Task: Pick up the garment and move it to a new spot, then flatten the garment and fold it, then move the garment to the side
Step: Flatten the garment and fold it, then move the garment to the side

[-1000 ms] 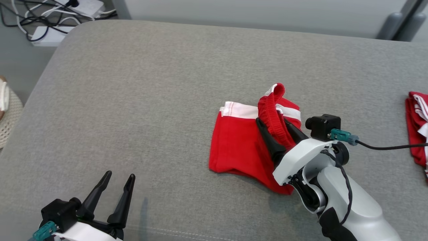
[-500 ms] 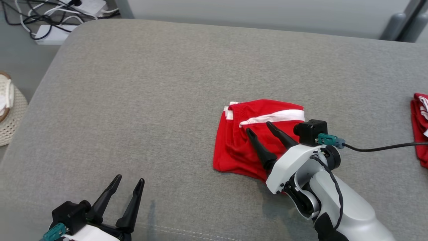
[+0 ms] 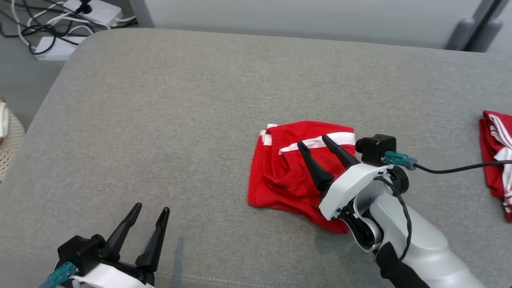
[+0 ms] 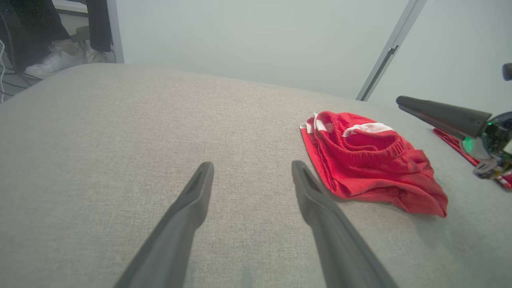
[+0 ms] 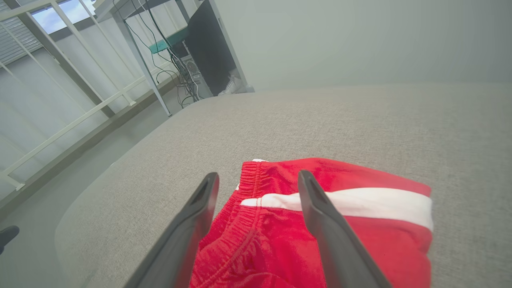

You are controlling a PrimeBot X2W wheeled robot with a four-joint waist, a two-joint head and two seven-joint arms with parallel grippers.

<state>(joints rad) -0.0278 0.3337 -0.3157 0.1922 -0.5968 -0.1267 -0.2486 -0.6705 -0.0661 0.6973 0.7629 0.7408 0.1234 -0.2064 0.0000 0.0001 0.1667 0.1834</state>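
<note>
Garment (image 3: 276, 188) dropped in a compact, folded bundle

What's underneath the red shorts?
The red shorts lie on the grey cushion, which shows around them. Whatever is beneath or inside their folds is covered, so I cannot tell.

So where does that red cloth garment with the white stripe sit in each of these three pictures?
Head view: the red cloth garment lies right of centre on the grey cushion.
Left wrist view: right of centre, in the middle distance.
Right wrist view: bottom centre, close up.
Shared landmark: its white stripe.
</note>
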